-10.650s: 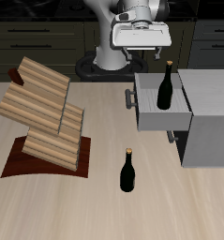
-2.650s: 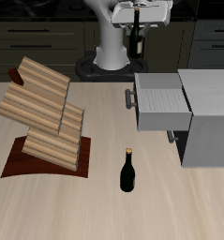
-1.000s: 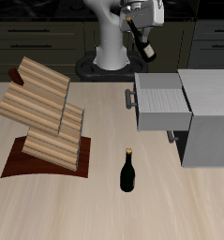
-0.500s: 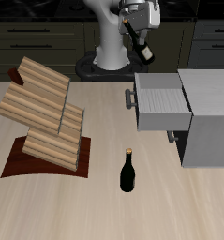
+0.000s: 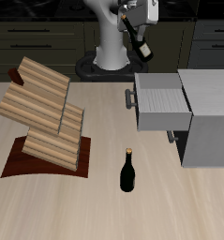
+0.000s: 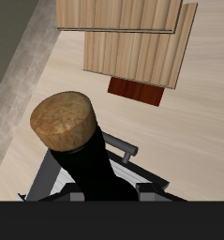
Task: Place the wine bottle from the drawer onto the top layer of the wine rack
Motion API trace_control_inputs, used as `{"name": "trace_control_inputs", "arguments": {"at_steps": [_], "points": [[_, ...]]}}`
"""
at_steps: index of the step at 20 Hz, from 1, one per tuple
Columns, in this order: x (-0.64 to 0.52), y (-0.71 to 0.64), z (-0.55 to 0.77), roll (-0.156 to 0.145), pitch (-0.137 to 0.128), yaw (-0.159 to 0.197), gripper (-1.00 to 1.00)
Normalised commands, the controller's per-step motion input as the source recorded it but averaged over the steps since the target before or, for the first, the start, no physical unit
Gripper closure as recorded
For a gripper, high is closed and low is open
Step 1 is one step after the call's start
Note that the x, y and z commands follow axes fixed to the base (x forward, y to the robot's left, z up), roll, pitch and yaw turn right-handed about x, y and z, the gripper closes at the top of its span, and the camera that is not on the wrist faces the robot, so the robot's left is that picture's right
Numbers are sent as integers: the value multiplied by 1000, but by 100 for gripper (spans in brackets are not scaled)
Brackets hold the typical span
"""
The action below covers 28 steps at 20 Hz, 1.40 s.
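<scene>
My gripper (image 5: 132, 21) hangs high above the back of the table, shut on the wine bottle (image 5: 138, 39), which is dark and tilted well off upright. In the wrist view the wine bottle (image 6: 88, 155) fills the foreground, its brown corked top facing the camera. The drawer (image 5: 161, 101) stands pulled out of the grey cabinet (image 5: 211, 117) with nothing showing in it. The wine rack's top layer (image 5: 43, 81) is a tilted light-wood slab, far from the gripper across the table; the wine rack (image 6: 128, 39) also shows in the wrist view.
A second dark bottle (image 5: 127, 172) stands upright near the table's front edge, between the rack and the cabinet. The rack sits on a dark red-brown base (image 5: 29, 159). The robot's base (image 5: 108, 56) rises at the table's back.
The bottle was lifted out of the drawer and raised high. Over the last second it has tilted further and shifted slightly toward the rack's side.
</scene>
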Motion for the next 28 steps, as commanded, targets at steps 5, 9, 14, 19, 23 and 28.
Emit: {"name": "trace_control_inputs", "arguments": {"at_steps": [5, 9, 14, 19, 23, 28], "points": [[58, -88, 137, -44, -10, 16, 100], [90, -142, 174, -39, -19, -6, 100], [186, -158, 155, -79, -2, -19, 100], [233, -248, 235, -97, -3, -33, 100], [177, -181, 112, -65, -5, -16, 100], [225, -218, 16, -65, 20, -79, 100]]}}
